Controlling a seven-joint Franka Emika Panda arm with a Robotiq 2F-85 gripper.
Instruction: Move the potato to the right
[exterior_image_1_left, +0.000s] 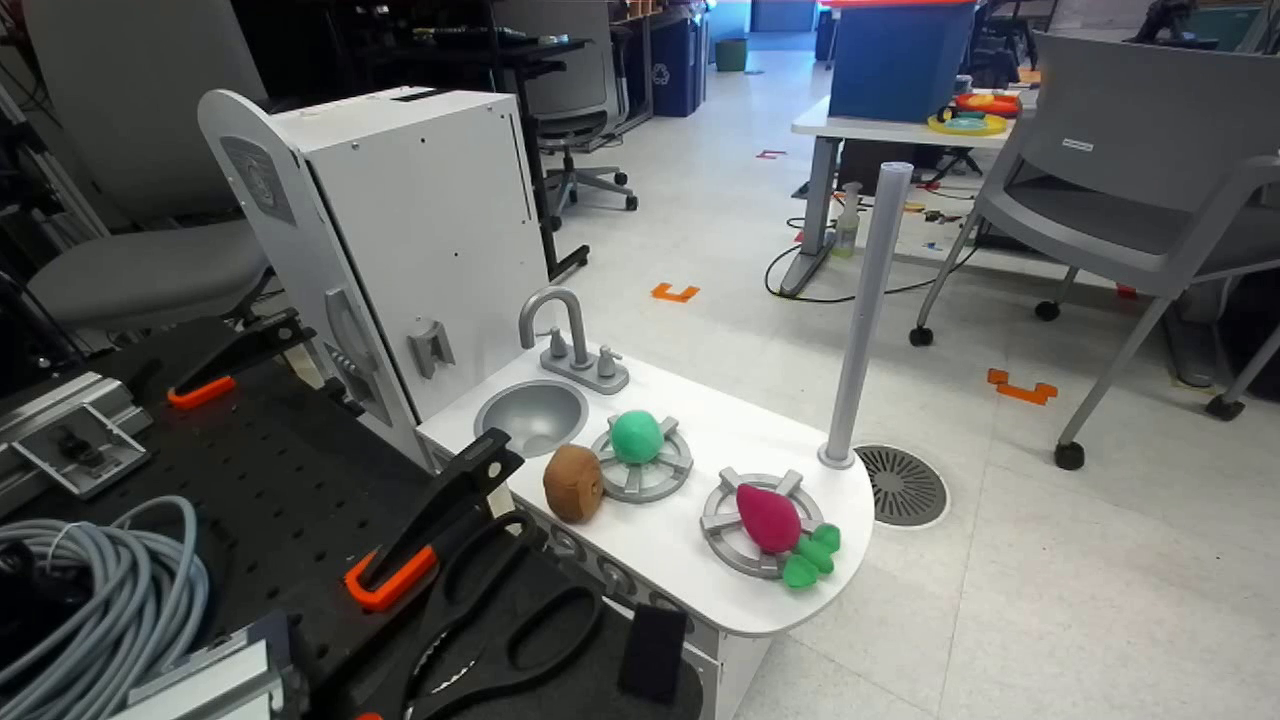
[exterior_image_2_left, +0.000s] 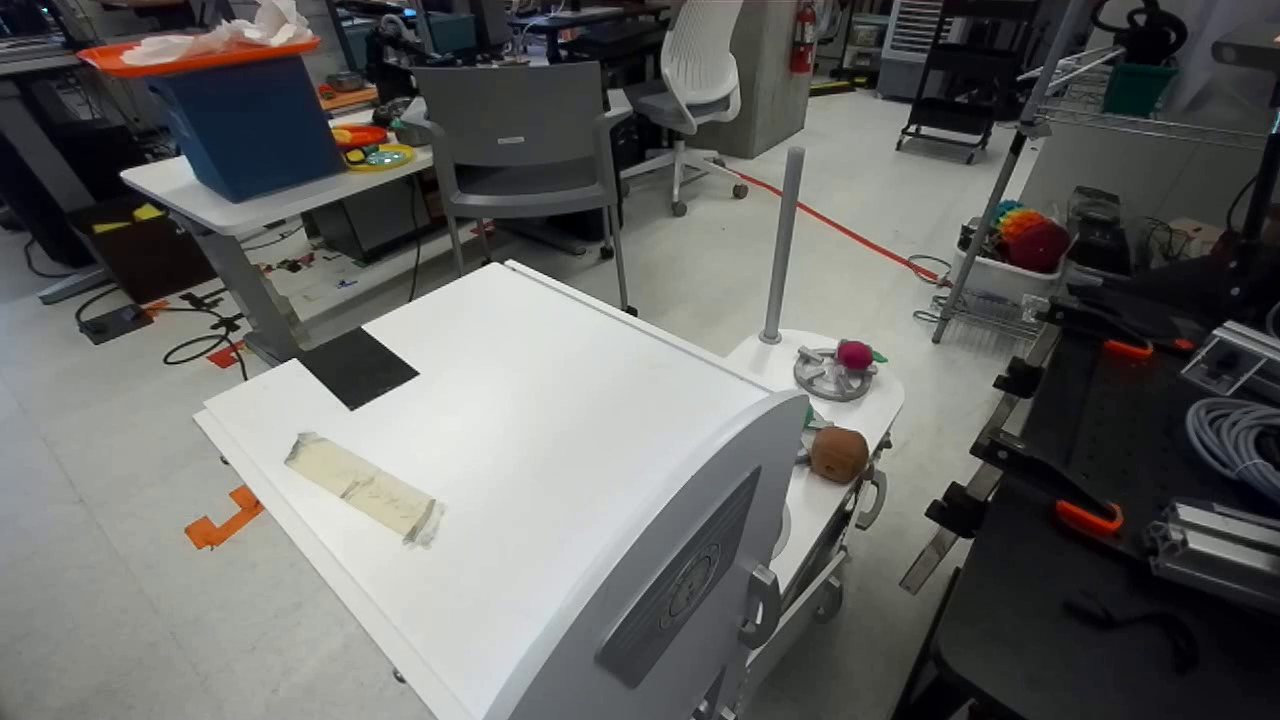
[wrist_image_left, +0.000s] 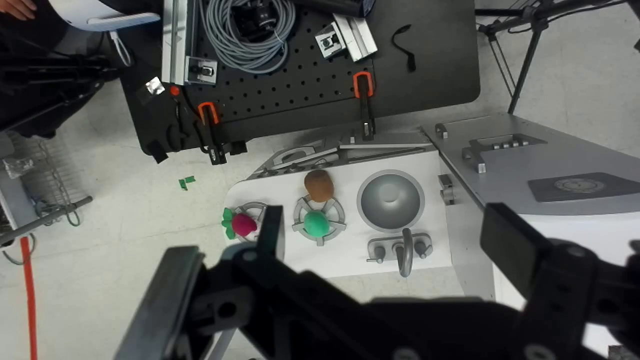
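Nearest in the wrist view, the end effector stands wide, holding nothing. Past it, on the counter, a green ball sits on a burner; farther, at 12 o'clock from the ball, the potato lies at the burner's rim, whether touching or just beside I cannot tell. The step looks like the approach: centre over the potato, then descend straight. Closing from 9 and 3 o'clock should avoid the ball at 6. Lift before shifting; if right means 3 o'clock here, the sink lies that way, so release low, short of it.
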